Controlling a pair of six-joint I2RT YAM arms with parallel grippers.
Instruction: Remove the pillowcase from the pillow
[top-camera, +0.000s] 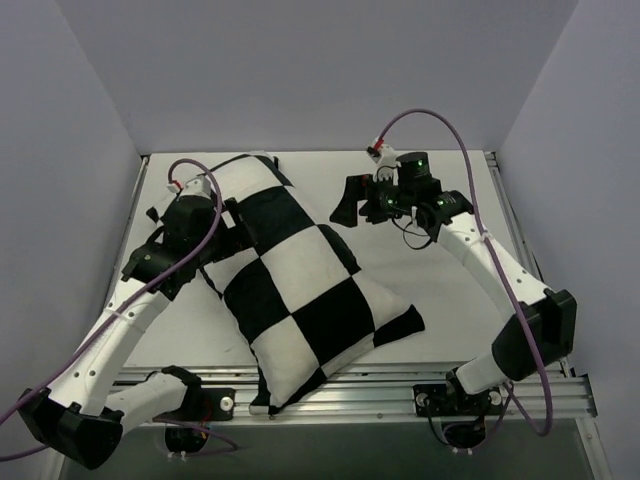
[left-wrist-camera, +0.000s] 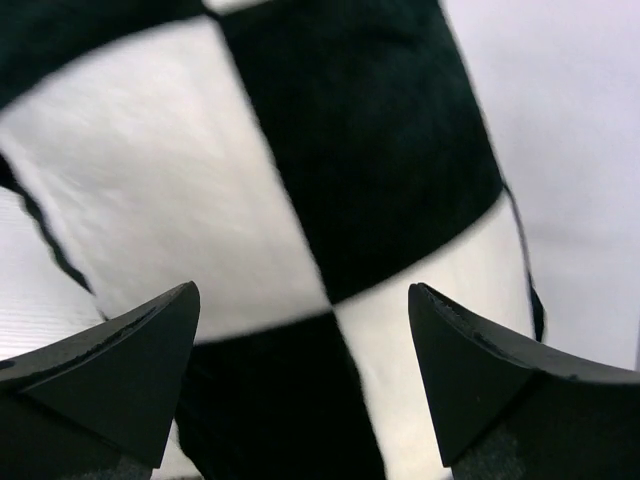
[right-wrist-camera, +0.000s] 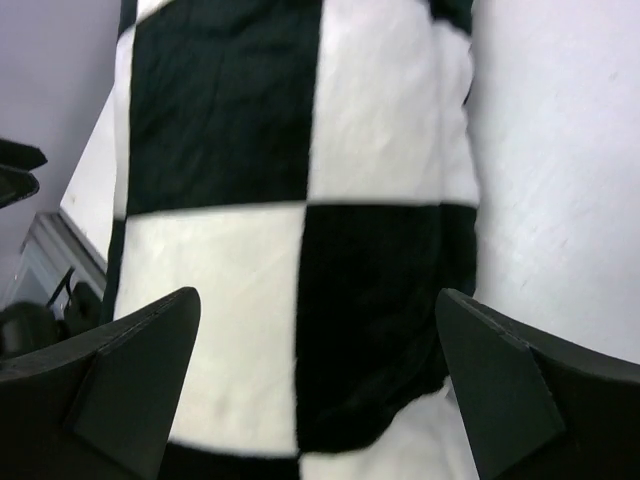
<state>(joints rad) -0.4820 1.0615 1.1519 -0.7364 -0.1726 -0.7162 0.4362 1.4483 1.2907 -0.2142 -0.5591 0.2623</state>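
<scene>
The black-and-white checkered pillowcase (top-camera: 295, 285) lies stuffed and diagonal across the white table, its near corner hanging over the front rail. The pillow is hidden inside it; no plain white cushion shows. My left gripper (top-camera: 232, 216) is at the cover's upper left edge, open, with checkered fabric (left-wrist-camera: 300, 200) filling the space beyond its spread fingers and nothing pinched. My right gripper (top-camera: 346, 206) hovers by the cover's upper right edge, also open; in its wrist view the pillowcase (right-wrist-camera: 300, 200) lies below its gripper (right-wrist-camera: 318, 292), with nothing between the fingers.
The white table (top-camera: 440, 290) shows bare surface to the right of the cover. An aluminium rail (top-camera: 400, 385) runs along the near edge. Grey walls (top-camera: 320, 70) close in the back and both sides.
</scene>
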